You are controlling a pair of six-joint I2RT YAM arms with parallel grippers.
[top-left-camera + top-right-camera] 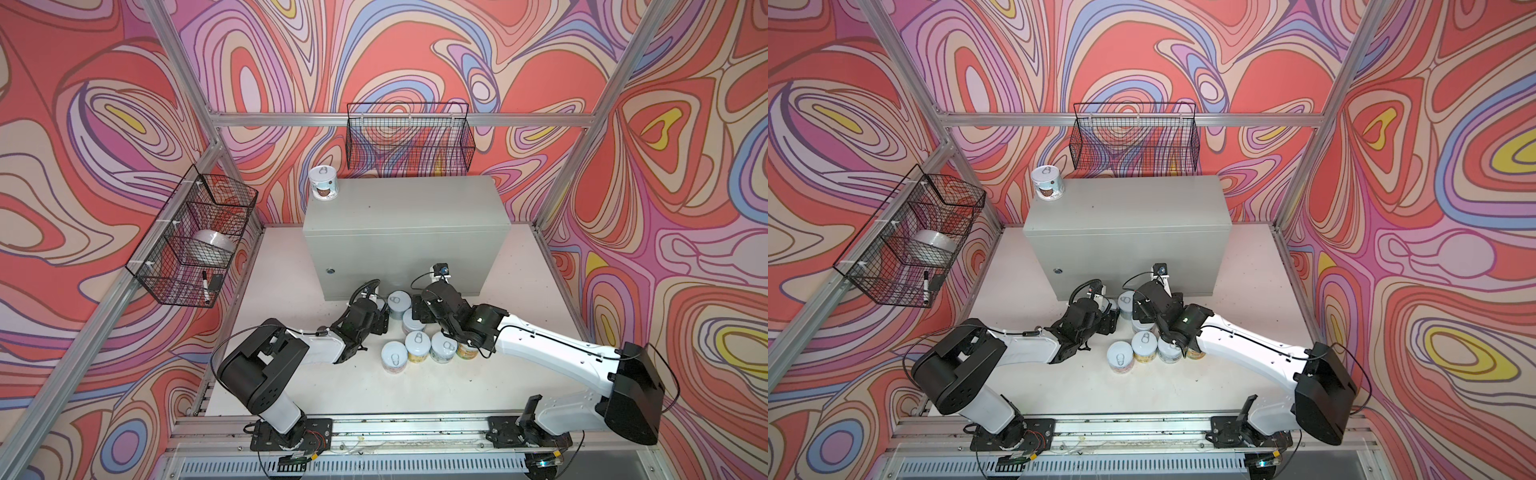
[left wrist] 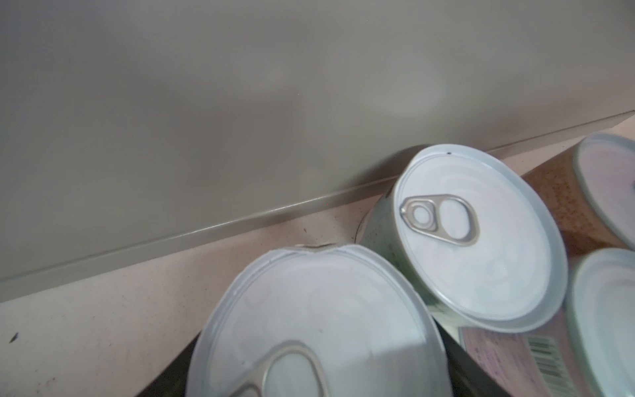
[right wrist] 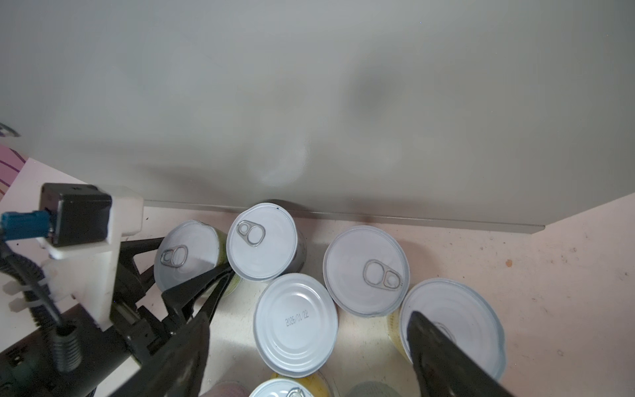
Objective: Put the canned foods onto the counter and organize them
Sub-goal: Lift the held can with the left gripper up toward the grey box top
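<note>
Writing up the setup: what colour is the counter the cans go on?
The counter is plain pale grey with no pattern; clearest in a top view.

Left wall: black wire basket [image 1: 161, 219], three compartments.
- Middle compartment: silver tape roll [image 1: 212, 246].
- Nearest compartment: marker [image 1: 205, 286], upright; small black block [image 1: 216, 281] beside it.

Far wall: black wire basket [image 1: 409, 139], hung on an aluminium rail [image 1: 282, 119].

Walls: swirl-patterned covering [image 1: 415, 45].

Below: white surface [image 1: 291, 299].

White table [image 1: 415, 395] bears grey counter [image 1: 407, 216], clustered cans [image 1: 415, 341].
</note>
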